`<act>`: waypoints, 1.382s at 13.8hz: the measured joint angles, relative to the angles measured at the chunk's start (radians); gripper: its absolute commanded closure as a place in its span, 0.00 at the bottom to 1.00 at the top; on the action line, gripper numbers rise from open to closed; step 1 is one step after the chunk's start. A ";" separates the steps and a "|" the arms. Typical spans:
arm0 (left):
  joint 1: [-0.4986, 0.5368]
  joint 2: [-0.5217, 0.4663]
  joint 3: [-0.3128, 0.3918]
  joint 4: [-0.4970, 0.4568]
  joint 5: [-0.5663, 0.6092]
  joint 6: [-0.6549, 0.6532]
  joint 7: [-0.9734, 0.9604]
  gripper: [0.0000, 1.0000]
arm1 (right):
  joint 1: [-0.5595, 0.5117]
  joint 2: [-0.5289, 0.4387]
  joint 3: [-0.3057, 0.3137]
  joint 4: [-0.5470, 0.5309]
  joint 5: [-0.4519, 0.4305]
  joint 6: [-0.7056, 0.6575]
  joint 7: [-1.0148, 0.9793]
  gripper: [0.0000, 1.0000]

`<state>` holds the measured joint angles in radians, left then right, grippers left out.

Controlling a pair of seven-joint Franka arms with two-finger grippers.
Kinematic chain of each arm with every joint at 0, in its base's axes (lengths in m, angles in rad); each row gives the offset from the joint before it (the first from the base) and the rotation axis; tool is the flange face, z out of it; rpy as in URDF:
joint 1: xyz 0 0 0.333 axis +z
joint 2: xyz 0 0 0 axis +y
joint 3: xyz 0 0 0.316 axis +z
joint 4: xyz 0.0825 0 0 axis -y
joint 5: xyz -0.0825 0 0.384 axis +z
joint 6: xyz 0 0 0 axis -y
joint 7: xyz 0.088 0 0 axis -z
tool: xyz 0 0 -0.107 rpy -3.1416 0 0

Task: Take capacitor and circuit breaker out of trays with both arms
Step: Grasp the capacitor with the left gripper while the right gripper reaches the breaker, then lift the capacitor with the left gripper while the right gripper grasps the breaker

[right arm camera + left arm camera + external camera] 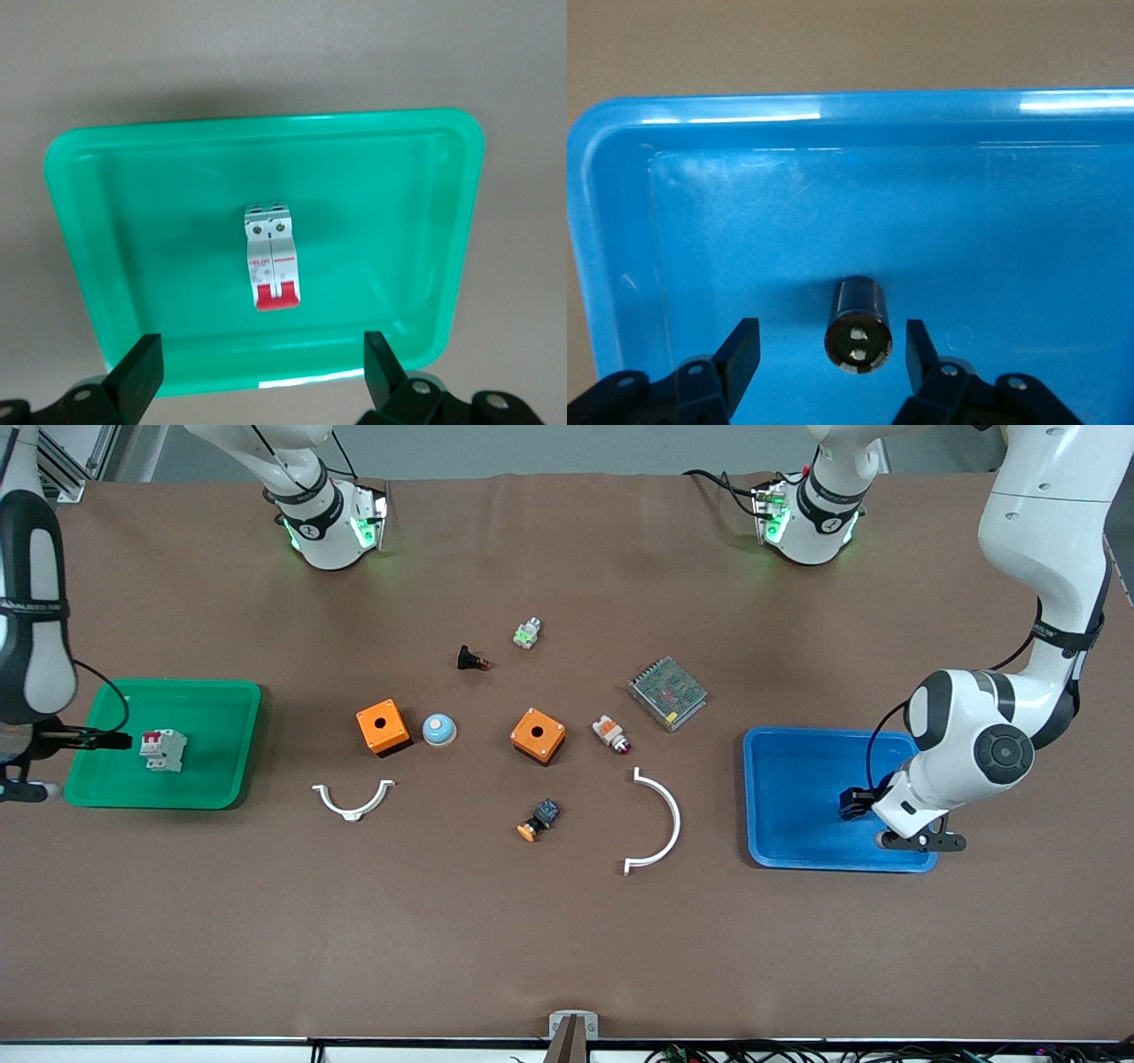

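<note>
Now, operator, your left gripper (825, 350) gaped empty around the black cylindrical capacitor (858, 324) in the blue plastic tray (744, 119), right gripper (263, 367) gaped empty over the green plastic tray (115, 142) holding the light grey red-levered breaker (272, 258).

Capacitor (858, 325) in blue tray (833, 124); breaker (273, 258) in green tray (266, 133).

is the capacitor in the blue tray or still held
In the tray: the capacitor lies on the blue tray, with the open left gripper fingers clear of it.

Around the breaker (273, 269) I see bare green tray (381, 177) floor on every side. My left gripper (825, 352), fingers spread, flanks the capacitor (858, 326) without touching.
</note>
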<state>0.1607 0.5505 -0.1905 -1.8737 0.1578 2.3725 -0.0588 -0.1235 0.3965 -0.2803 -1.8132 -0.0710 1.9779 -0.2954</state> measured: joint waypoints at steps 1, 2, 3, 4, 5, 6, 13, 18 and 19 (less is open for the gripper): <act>-0.001 0.006 0.000 0.000 0.000 0.000 0.000 0.42 | -0.002 0.000 0.000 -0.041 0.001 0.055 -0.014 0.00; -0.002 0.012 0.000 0.000 0.000 0.000 0.000 0.48 | -0.005 0.000 0.000 -0.073 0.003 0.101 -0.028 0.00; -0.002 0.017 0.000 0.000 0.000 0.000 0.000 0.56 | -0.010 0.000 0.000 -0.099 0.008 0.139 -0.045 0.00; -0.002 0.022 0.000 0.000 0.000 0.000 0.000 0.67 | -0.016 0.000 0.000 -0.119 0.014 0.169 -0.066 0.00; -0.003 0.026 0.000 0.000 0.000 0.000 0.000 0.81 | -0.024 0.000 0.000 -0.136 0.023 0.190 -0.086 0.00; -0.004 0.028 -0.001 0.001 0.000 0.000 0.000 0.93 | -0.033 0.000 0.000 -0.148 0.030 0.201 -0.101 0.00; -0.014 -0.036 -0.046 0.043 0.001 0.003 0.005 1.00 | -0.047 0.005 0.002 -0.197 0.098 0.278 -0.151 0.05; -0.090 -0.068 -0.129 0.094 0.001 0.001 -0.002 1.00 | -0.068 0.058 0.002 -0.211 0.128 0.348 -0.202 0.46; -0.127 -0.050 -0.129 0.113 0.001 0.001 -0.018 1.00 | -0.069 0.064 0.002 -0.211 0.135 0.349 -0.206 0.53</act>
<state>0.0338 0.5001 -0.3197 -1.7609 0.1589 2.3736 -0.0768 -0.1922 0.4602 -0.2780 -2.0240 0.0637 2.3265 -0.5011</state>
